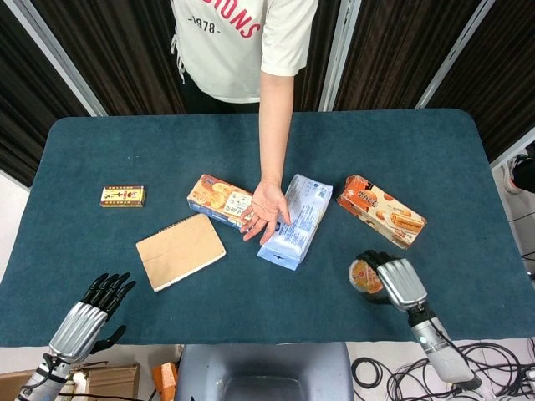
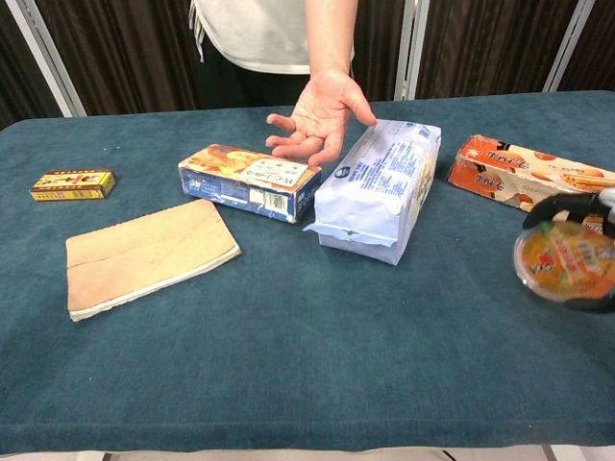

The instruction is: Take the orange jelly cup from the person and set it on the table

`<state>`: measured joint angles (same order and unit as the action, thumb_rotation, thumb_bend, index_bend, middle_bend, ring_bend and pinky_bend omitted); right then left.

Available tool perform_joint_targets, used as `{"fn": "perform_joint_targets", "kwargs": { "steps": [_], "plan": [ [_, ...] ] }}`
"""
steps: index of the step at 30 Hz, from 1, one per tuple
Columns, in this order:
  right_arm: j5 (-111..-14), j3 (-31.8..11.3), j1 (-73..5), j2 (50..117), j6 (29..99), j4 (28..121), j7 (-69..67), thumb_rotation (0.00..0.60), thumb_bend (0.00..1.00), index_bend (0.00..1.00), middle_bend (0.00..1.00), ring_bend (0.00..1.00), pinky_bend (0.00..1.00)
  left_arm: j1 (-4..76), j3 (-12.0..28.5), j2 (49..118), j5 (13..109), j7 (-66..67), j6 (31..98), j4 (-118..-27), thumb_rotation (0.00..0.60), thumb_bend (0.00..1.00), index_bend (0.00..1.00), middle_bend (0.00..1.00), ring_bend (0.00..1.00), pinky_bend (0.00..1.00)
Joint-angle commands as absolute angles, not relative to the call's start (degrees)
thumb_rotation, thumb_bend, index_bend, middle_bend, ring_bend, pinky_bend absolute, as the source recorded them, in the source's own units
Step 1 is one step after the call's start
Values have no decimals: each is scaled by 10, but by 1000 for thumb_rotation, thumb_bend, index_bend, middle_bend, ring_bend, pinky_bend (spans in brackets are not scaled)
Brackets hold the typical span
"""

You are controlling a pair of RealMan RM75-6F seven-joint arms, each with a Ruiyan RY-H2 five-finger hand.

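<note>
Nearest the robot, the right hand (image 1: 394,282) gripped the orange jelly cup (image 1: 364,275), its dark fingers curled around the rim. The cup was tipped so that its printed foil lid faced the chest camera, and it hung low over the front right of the tabletop (image 1: 435,150); whether its base touched the cloth could not be told. That low position suggests the setting-down step was under way, with release not yet made. The cup looked like a shallow round tub of glossy plastic, likely light and a little slippery.

At the front left corner the left hand (image 1: 86,318) held nothing, its fingers spread and extended, apparently parked clear of the work.

Farther in lay a flat tan notebook (image 1: 180,251) with a matte paper cover. Beyond it a soft, pale blue packet (image 1: 294,219) lay puffed like a pillow, beside a rigid orange biscuit box (image 1: 219,199). To the right was a long orange carton (image 1: 381,210), and to the far left a small yellow box (image 1: 123,196).

The person's hand (image 1: 267,210) hovered palm-up and empty over the biscuit box, presumably having given up the cup.
</note>
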<state>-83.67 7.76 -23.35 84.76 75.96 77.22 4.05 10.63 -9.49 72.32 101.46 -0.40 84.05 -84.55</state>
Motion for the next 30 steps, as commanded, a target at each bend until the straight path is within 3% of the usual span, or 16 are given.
{"fn": "perform_joint_targets", "kwargs": {
  "steps": [1,5,8,11,20,24,30],
  "plan": [
    [-848,82,-225,872,729,748,30,600,128,262,280,278,479,102,-97,730,1016,-13,842,-834,600,332,0,0,0,0],
    [-840,83,-226,855,699,767,40,600,128,6,77,96,349,98,-99,728,1019,-16,846,-830,600,333,0,0,0,0],
    [-840,84,-217,820,705,805,63,600,128,0,0,3,216,90,-101,724,1027,-17,861,-830,600,333,0,0,0,0],
    [-853,85,-198,777,745,853,85,600,128,0,0,0,135,83,-104,719,1038,-23,881,-831,600,333,0,0,0,0],
    [-915,113,-104,651,899,931,78,600,128,0,0,0,62,49,-123,682,1038,-25,913,-851,600,334,0,0,0,0],
    [-888,107,-43,654,960,934,117,600,128,0,0,0,46,16,-133,660,997,12,908,-897,600,345,0,0,0,0],
    [-917,95,-1,682,1015,911,140,600,128,0,0,0,0,2,-122,679,1014,10,934,-866,600,361,0,0,0,0]
  ]
}}
